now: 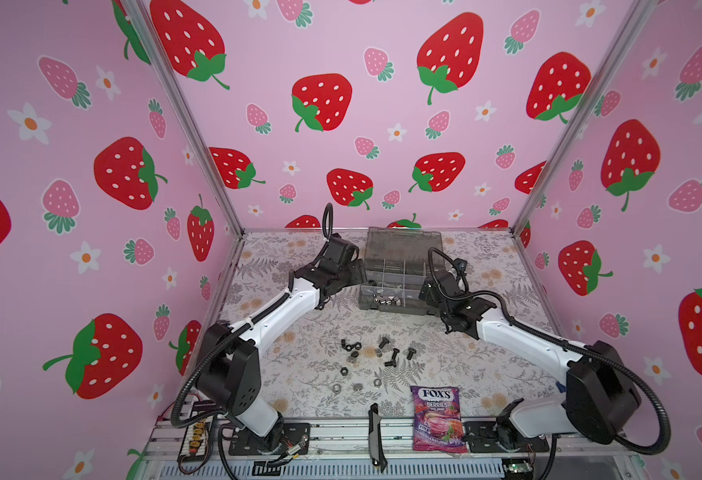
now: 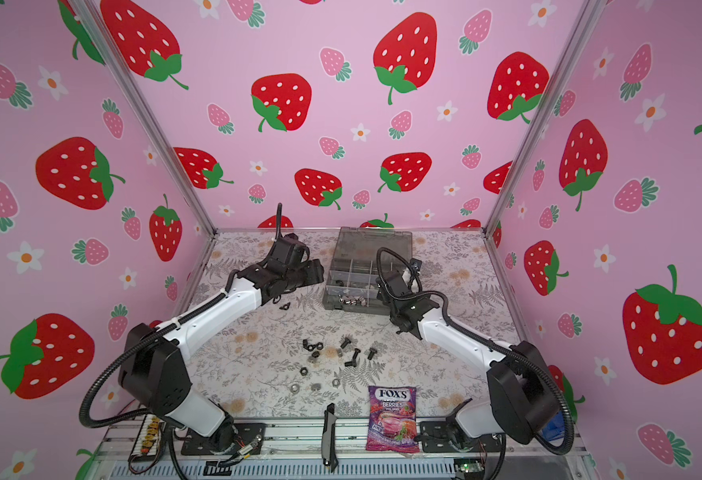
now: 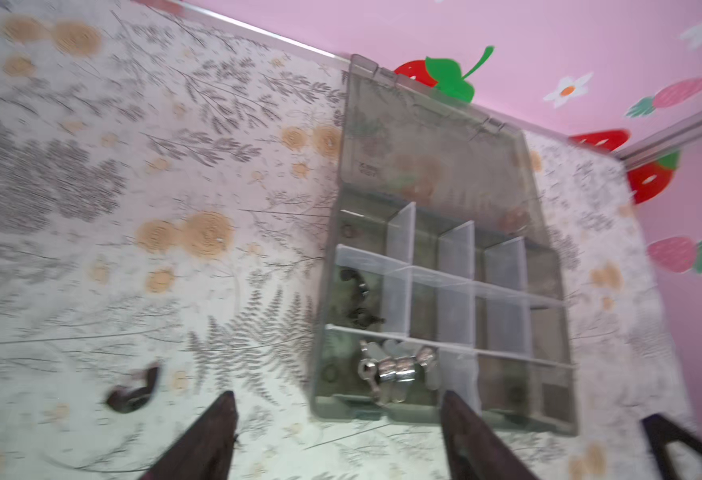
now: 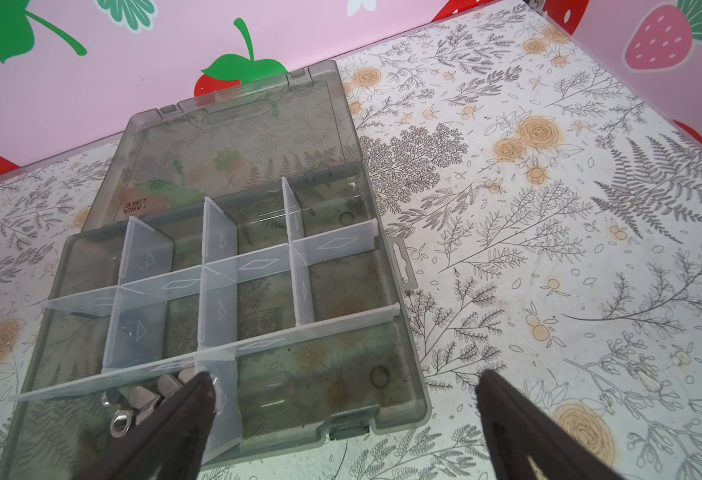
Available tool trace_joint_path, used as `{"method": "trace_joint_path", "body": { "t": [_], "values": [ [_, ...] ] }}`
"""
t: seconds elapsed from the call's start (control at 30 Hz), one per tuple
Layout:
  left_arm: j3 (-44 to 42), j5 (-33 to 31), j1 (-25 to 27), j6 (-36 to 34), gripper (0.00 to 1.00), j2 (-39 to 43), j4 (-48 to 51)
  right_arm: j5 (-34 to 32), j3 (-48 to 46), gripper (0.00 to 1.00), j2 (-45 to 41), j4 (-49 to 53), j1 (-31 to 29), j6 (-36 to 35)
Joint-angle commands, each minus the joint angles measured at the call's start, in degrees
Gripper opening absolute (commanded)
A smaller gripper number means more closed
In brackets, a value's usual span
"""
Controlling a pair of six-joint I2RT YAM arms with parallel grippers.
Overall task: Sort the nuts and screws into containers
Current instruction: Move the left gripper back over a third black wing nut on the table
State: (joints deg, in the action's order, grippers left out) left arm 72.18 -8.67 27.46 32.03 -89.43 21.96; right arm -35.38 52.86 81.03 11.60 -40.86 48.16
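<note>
Treat sorting as partial: some nuts (image 1: 386, 300) sit in the organiser box (image 1: 382, 309) compartments; the screws (image 1: 393, 356) and other nuts (image 1: 351, 347) lie loose on the table (image 1: 299, 328). Your left gripper (image 3: 337, 395) and right gripper (image 4: 345, 374) gape wide, empty.

The organiser box (image 4: 237, 137) is showing smoky translucent plastic, its dividers (image 4: 220, 232) looking frosted and clear. Inside the box, silver nuts (image 3: 399, 370) are gleaming as polished metal. In front of the box, black screws (image 1: 395, 354) are looking matt, and the candy bag (image 1: 436, 417) is shining glossy.
</note>
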Motion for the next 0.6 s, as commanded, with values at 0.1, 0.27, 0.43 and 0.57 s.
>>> {"method": "trace_joint_path", "body": {
  "t": [0.1,0.27,0.43,0.57],
  "values": [
    [-5.11,-4.34,-7.26,-11.86,1.0,4.02,5.33,0.34,-1.18,1.0,0.66,0.57,0.29,2.74],
    [-6.87,-3.19,-10.81,-20.86,1.0,3.72,6.62,1.6,-1.14,1.0,1.57,-0.24,0.28,2.56],
    [-2.51,-1.12,-11.82,-31.45,1.0,-3.6,13.4,1.92,-0.55,1.0,2.09,-0.23,0.3,2.2],
    [-0.7,3.7,-12.39,-36.51,0.99,-8.25,14.07,2.06,-0.41,1.0,2.1,-0.34,0.27,1.97]
  ]
}}
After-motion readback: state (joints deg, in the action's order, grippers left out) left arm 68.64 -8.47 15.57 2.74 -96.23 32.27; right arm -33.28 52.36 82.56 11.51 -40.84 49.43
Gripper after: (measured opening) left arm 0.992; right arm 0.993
